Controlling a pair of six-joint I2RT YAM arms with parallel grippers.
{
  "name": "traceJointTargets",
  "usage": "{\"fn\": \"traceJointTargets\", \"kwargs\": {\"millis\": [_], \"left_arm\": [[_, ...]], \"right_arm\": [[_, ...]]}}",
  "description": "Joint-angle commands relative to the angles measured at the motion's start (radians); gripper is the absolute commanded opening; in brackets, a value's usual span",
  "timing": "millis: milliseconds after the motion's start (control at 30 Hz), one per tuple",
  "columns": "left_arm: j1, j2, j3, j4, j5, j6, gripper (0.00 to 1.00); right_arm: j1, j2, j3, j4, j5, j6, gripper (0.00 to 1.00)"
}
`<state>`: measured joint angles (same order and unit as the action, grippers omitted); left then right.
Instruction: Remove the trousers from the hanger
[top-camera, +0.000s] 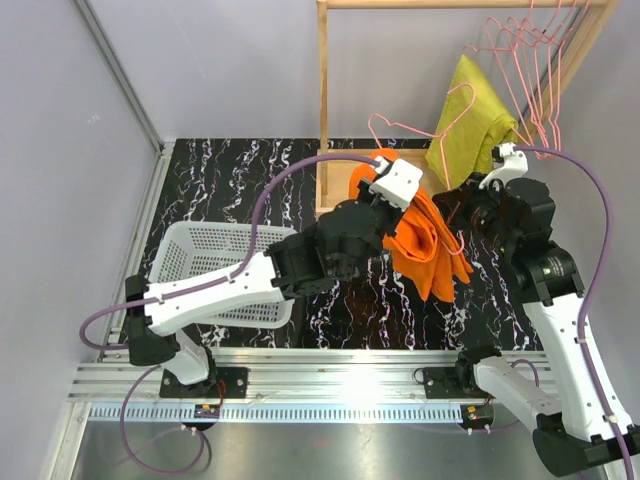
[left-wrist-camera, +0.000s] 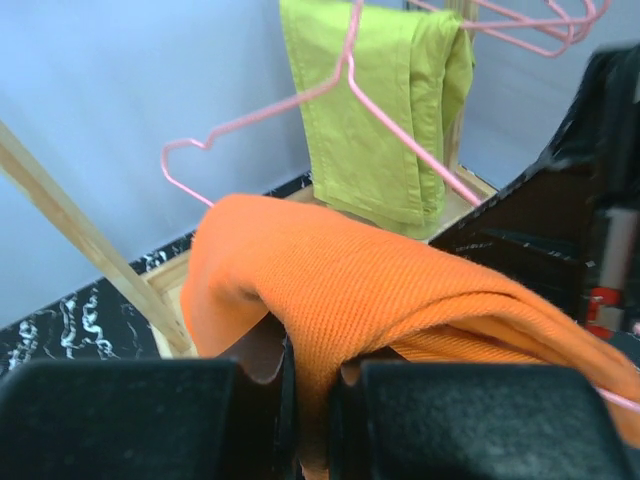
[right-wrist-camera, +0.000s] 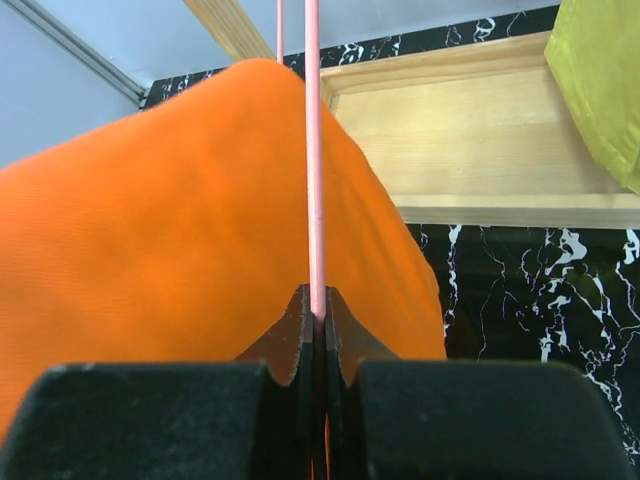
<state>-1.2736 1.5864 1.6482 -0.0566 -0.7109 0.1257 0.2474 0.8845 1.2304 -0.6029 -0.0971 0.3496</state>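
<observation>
The orange trousers (top-camera: 428, 245) hang folded over the pink hanger (top-camera: 425, 131), held in the air between my two grippers above the black marble table. My left gripper (top-camera: 388, 192) is shut on a fold of the trousers (left-wrist-camera: 350, 270), with cloth pinched between its fingers (left-wrist-camera: 315, 375). The hanger's hook and arm (left-wrist-camera: 345, 80) rise behind the cloth. My right gripper (top-camera: 472, 205) is shut on the hanger's thin wire (right-wrist-camera: 313, 150), which runs straight up from its jaws (right-wrist-camera: 318, 300) beside the trousers (right-wrist-camera: 150, 230).
A yellow-green garment (top-camera: 475, 120) hangs on the wooden rack (top-camera: 322, 90), with several spare pink hangers (top-camera: 530, 45) at its top right. The rack's wooden base (right-wrist-camera: 480, 130) lies behind the trousers. A white mesh basket (top-camera: 215, 250) stands at the left.
</observation>
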Motion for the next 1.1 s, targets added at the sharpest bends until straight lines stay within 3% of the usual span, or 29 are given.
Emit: {"fn": "traceJointTargets", "kwargs": {"millis": [0,367,600,800,967,1067], "left_arm": [[-0.001,-0.138,0.119,0.207,-0.059,0.093,0.00],[0.080,-0.273,0.119,0.193,-0.157,0.144,0.00],[0.100,-0.368,0.134,0.060,-0.022,-0.023,0.00],[0.100,-0.407,0.127,0.009,-0.038,-0.034,0.00],[0.102,-0.410,0.131,-0.034,-0.201,0.067,0.00],[0.125,-0.439,0.059,-0.077,-0.307,0.077,0.00]], "right_arm": [[0.001,-0.002,-0.029,0.078,0.077,-0.001,0.00],[0.000,-0.064,-0.147,0.019,0.184,-0.040,0.00],[0.000,-0.114,-0.189,0.006,0.238,-0.023,0.00],[0.000,-0.104,-0.067,-0.015,0.197,-0.044,0.00],[0.000,-0.079,0.069,-0.043,0.102,-0.093,0.00],[0.000,-0.064,0.148,-0.055,0.015,-0.122,0.00]]}}
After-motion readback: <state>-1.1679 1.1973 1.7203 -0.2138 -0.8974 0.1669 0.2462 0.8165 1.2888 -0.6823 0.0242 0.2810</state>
